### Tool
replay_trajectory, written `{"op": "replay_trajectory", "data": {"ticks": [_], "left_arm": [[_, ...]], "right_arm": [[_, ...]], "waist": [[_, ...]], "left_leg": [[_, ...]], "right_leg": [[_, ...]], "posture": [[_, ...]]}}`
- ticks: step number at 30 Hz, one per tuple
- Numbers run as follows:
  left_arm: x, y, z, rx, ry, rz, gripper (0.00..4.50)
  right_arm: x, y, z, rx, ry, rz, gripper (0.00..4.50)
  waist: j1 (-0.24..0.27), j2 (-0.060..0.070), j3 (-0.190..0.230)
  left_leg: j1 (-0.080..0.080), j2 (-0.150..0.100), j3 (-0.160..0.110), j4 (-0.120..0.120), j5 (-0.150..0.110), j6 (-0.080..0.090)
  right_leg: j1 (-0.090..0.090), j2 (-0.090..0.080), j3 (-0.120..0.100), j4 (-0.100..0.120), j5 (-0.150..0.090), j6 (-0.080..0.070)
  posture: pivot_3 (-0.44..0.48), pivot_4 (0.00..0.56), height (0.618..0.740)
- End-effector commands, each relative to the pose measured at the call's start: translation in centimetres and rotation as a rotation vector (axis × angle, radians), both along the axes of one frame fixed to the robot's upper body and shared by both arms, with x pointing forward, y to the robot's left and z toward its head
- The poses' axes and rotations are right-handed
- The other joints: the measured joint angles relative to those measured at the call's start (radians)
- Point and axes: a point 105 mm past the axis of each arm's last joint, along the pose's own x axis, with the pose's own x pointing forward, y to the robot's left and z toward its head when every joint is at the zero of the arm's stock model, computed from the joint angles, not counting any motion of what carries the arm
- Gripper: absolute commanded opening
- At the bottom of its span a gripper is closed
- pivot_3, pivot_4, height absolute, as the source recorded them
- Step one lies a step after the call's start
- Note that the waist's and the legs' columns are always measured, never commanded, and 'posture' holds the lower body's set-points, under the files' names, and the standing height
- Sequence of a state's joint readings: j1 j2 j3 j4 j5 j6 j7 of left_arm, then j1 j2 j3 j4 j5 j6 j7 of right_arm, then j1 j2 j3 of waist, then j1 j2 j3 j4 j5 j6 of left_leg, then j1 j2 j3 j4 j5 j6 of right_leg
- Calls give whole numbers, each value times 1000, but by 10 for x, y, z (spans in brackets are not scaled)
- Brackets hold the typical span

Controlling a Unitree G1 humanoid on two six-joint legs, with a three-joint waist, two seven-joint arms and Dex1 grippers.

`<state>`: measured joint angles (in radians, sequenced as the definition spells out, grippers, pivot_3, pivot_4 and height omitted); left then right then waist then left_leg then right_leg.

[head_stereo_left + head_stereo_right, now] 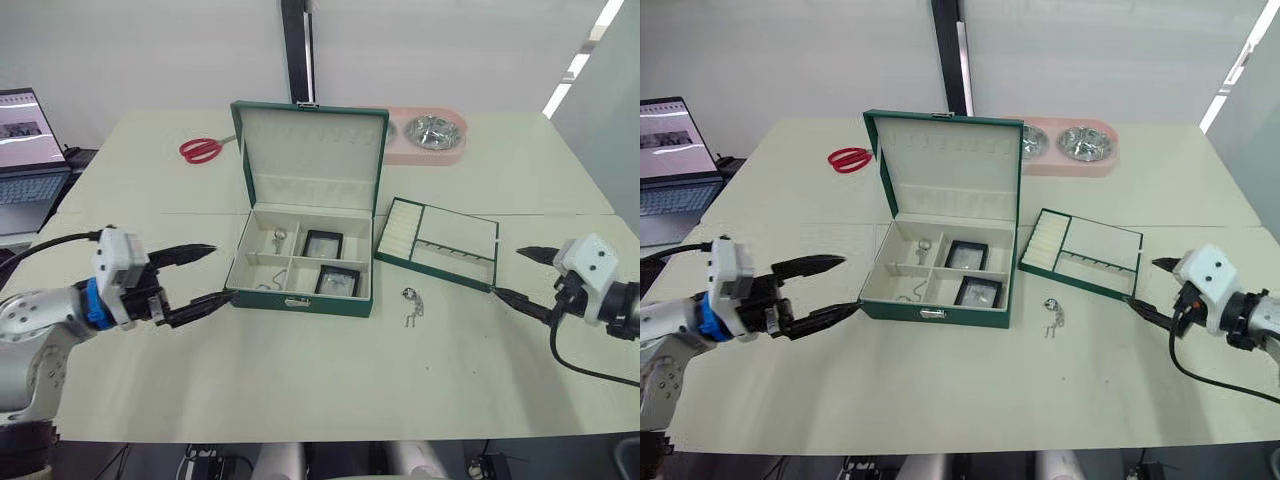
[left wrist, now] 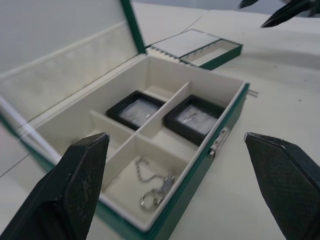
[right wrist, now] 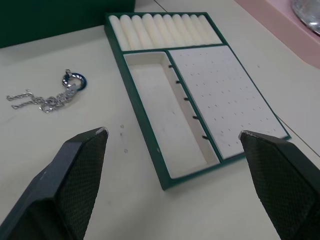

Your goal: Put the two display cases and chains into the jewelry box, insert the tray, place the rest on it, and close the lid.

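Observation:
The jewelry box [image 1: 340, 305] stands open mid-table, its lid [image 1: 312, 145] upright. Both display cases [image 1: 322, 243] [image 1: 338, 281] lie in its right compartments. Its left compartments hold two chains [image 1: 279, 238] [image 1: 265, 287]. Another chain [image 1: 411, 303] lies on the table to the right of the box's front corner. The tray [image 1: 455, 235] rests on the table to the right of the box. My left gripper [image 1: 222, 272] is open at the box's front left corner, holding nothing. My right gripper [image 1: 508, 272] is open just right of the tray, holding nothing.
Red scissors [image 1: 201, 150] lie at the back left of the table. A pink double bowl [image 1: 428, 135] sits behind the lid to the right. An open laptop [image 1: 25, 150] stands off the table's left side.

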<state>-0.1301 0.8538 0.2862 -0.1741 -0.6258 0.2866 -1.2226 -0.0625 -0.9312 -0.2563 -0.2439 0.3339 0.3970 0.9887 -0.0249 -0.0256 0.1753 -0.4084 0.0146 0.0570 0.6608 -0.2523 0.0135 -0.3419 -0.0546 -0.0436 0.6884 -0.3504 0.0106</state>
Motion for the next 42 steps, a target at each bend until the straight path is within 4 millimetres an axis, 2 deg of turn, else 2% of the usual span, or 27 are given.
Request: {"op": "replay_trajectory", "data": {"ticks": [1, 2, 9, 21, 24, 30, 35, 42], "left_arm": [[-8, -31, 16, 4, -36, -169, 4500], [-10, -40, 19, -5, -30, -211, 4500], [-16, -68, 26, -19, -20, -357, 4500], [-15, -75, 27, -32, -31, -367, 4500], [-15, -76, 28, -37, -32, -364, 4500], [-13, -77, 28, -43, -35, -360, 4500], [-10, -73, 30, -43, -32, -351, 4500], [-6, -70, 31, -28, -2, -351, 4500]], "right_arm": [[3, 10, 0, -22, 42, 79, 3844], [5, 14, -3, -29, 60, 91, 3537], [27, 20, -23, -70, 118, 86, 3537], [59, 23, -44, -69, 104, 75, 3537], [61, 25, -48, -50, 115, 82, 2909], [61, 29, -51, -42, 110, 110, 1274], [59, 26, -53, -66, 91, 127, 96], [52, 18, -45, -79, 74, 139, 20]], "waist": [[1, 0, 0], [1, 0, 0], [-1, 0, 0], [-1, 1, 1], [0, 1, 1], [0, 1, 1], [0, 1, 1], [0, 1, 1]], "left_leg": [[0, 0, 0, 0, 0, 0], [0, 0, 0, 0, 0, 0], [0, 0, 0, 0, 0, 0], [0, 0, 0, 1, 3, -4], [0, 0, 0, 1, 3, -4], [0, 0, 0, 1, 3, -4], [0, 0, 0, 1, 3, -4], [0, 0, 0, 1, 3, -4]], "right_leg": [[0, 0, 0, 0, 0, 0], [0, 0, 0, 0, 0, 0], [0, 1, 0, 0, 0, 0], [0, 1, 1, 0, 0, 0], [0, 1, 1, 0, 0, 0], [0, 1, 1, 0, 0, 0], [0, 1, 1, 0, 0, 0], [0, 1, 0, 0, 0, 0]], "posture": [[0, 150, 740], [0, 150, 740], [0, 150, 740], [0, 150, 740], [0, 150, 740], [0, 150, 740], [0, 150, 740], [0, 150, 740]]}}
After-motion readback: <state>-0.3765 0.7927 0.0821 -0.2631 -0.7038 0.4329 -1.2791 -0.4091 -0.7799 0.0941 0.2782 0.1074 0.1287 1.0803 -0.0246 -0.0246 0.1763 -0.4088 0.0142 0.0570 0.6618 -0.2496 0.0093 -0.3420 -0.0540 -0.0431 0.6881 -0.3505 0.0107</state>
